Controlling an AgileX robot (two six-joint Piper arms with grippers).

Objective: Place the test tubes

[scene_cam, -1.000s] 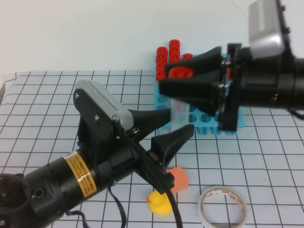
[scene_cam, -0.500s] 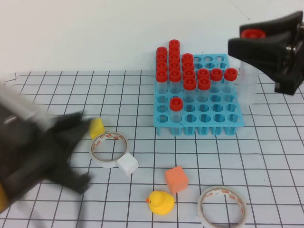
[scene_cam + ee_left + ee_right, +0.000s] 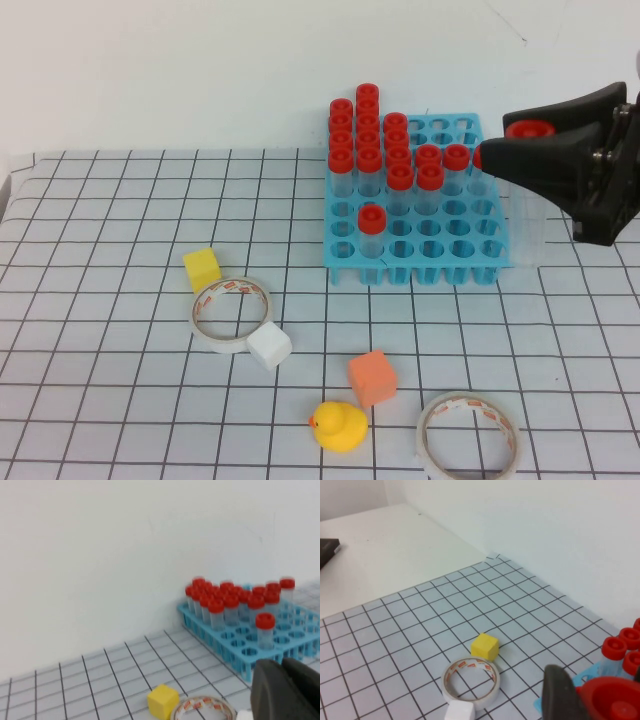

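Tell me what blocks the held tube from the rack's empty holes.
Nothing visible does. The right gripper holds the test tube just right of the blue rack, whose front rows are mostly open. The left gripper, shut, is drawn back out of the high view.

One rack (image 3: pixel 440 268) holding roughly eighteen tubes (image 3: pixel 371 228), too tightly packed to count surely; one more tube (image 3: pixel 525 215) beside it. Two tape rolls (image 3: pixel 232 315) (image 3: pixel 468 432). Three cubes (image 3: pixel 202 268) (image 3: pixel 269 346) (image 3: pixel 371 377). One duck (image 3: pixel 337 427)
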